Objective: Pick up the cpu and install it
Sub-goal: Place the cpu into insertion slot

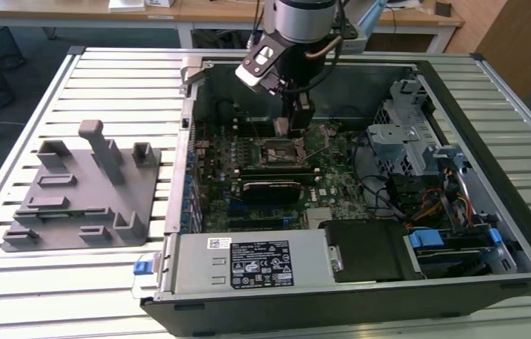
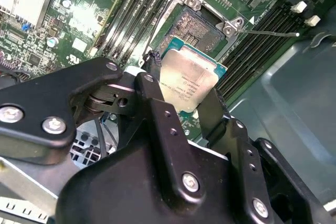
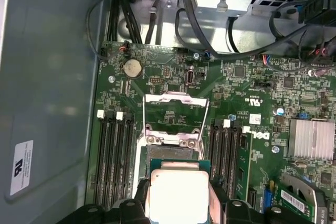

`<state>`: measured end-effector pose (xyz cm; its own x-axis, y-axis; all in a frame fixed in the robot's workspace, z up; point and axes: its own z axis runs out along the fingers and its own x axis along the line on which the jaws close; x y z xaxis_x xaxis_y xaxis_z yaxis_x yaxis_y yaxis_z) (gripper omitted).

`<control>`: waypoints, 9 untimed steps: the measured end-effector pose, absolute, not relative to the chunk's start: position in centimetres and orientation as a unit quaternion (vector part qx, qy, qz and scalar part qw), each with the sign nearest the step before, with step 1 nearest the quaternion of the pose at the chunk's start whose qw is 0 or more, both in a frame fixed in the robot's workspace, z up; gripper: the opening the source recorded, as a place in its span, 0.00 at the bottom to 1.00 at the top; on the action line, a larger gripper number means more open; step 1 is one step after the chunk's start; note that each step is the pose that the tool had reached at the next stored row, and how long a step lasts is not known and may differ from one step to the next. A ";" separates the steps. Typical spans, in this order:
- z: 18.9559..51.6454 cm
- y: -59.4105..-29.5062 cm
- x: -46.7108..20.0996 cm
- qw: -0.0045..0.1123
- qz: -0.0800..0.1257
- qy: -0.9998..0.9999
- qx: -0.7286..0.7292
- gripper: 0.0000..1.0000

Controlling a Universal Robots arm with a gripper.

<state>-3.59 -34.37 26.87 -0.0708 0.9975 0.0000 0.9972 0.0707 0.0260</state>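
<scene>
Second wrist view gives us the closest look: the black jaws are closed on the cpu, one finger against each opposite edge, its pale silver lid facing the camera. The chip hangs just beside the open cpu socket, overlapping its near edge from this angle. We cannot tell whether it touches the frame.

In the first wrist view we see the cpu between the same fingers, with the socket's load plate swung up and open just past it. Rows of memory slots flank the socket on both sides, and a coin cell sits further up the motherboard.

From the exterior view, the arm reaches down into the open computer case, its tip just above the socket. The case lies on a slatted metal bench, and a grey fixture tray with upright posts stands well apart, toward the exterior view's left.
</scene>
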 end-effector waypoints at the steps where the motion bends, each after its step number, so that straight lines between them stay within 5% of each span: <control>1: 26.8 -34.4 -3.6 0.009 0.010 0.732 0.682 0.53; 9: 25.5 -34.1 -3.9 0.009 0.010 0.732 0.682 0.53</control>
<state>-3.86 -34.15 25.54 -0.0709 0.9975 0.0000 0.9971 0.0708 0.0261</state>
